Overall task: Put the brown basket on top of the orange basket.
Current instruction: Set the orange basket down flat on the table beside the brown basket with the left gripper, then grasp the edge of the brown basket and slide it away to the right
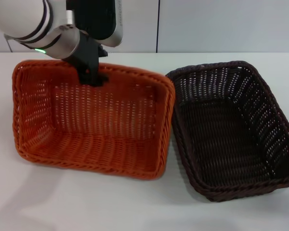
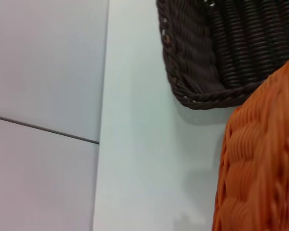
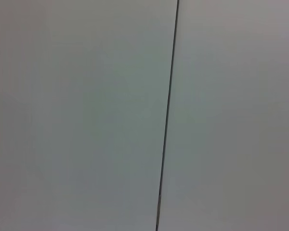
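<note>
The orange basket is on the left of the white table in the head view. It is tilted, with its far side raised and its open side facing me. My left gripper is opening on the middle of its far rim. The brown basket sits flat on the table just to its right, almost touching it. The left wrist view shows the orange basket's outer wall close up and a corner of the brown basket beyond it. My right gripper is out of view.
The white table extends in front of both baskets and behind them up to a pale panelled wall. The right wrist view shows only that wall with a dark seam.
</note>
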### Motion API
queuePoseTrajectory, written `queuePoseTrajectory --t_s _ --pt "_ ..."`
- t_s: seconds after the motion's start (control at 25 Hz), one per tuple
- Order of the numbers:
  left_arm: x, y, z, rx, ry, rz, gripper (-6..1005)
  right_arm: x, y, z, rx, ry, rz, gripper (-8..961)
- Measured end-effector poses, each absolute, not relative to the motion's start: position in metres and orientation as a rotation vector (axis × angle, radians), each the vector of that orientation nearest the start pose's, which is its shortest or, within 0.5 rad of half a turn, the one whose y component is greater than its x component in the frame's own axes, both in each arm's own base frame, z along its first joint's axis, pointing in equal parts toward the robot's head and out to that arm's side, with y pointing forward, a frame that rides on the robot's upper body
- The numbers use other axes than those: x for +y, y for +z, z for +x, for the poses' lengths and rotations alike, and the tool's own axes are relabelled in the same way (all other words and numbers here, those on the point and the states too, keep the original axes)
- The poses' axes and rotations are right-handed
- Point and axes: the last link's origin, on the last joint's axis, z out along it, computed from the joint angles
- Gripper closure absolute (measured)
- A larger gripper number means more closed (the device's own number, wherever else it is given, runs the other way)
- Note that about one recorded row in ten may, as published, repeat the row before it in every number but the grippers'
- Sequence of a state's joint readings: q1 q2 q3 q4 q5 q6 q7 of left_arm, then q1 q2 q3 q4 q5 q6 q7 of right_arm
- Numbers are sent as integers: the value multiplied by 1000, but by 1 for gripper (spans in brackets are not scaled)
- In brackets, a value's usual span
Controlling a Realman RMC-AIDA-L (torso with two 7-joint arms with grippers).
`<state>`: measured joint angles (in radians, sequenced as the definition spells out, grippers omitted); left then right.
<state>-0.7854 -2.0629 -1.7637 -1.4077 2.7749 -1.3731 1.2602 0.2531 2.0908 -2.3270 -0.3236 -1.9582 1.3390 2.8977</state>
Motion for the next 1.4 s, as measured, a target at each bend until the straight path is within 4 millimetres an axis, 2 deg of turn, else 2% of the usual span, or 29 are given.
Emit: queuePoseTrajectory --t_s 0.24,0.52,0.68,0.8,0.88,0.92,1.04,1.08,1.2,1.24,1.32,1.4 --pt "431 21 -108 309 667 -2484 433 278 13 353 431 515 -1245 287" --pt "450 10 -108 290 665 -2442 411 278 13 353 431 514 -1246 287" --pt "451 12 -108 284 664 -2417 398 277 13 354 433 510 -1246 287" --pt "441 34 -110 262 608 -2334 388 277 13 354 433 509 -1247 287" --pt "441 34 -110 262 608 -2334 382 277 13 354 433 509 -1247 287" --pt "436 53 -109 207 496 -2247 378 277 13 354 432 510 -1247 287" --pt "435 65 -111 147 407 -2175 369 280 13 350 424 523 -1244 288" --pt "433 83 -114 66 265 -2061 366 280 13 350 424 523 -1244 288" --pt "424 117 -126 -43 9 -1839 356 280 15 348 413 536 -1235 288" --pt "410 138 -143 -121 -153 -1699 331 281 17 344 396 557 -1219 288" --pt "394 147 -165 -192 -265 -1605 280 281 19 342 389 570 -1207 288" --pt "389 149 -172 -203 -298 -1575 230 282 22 334 367 612 -1177 287"
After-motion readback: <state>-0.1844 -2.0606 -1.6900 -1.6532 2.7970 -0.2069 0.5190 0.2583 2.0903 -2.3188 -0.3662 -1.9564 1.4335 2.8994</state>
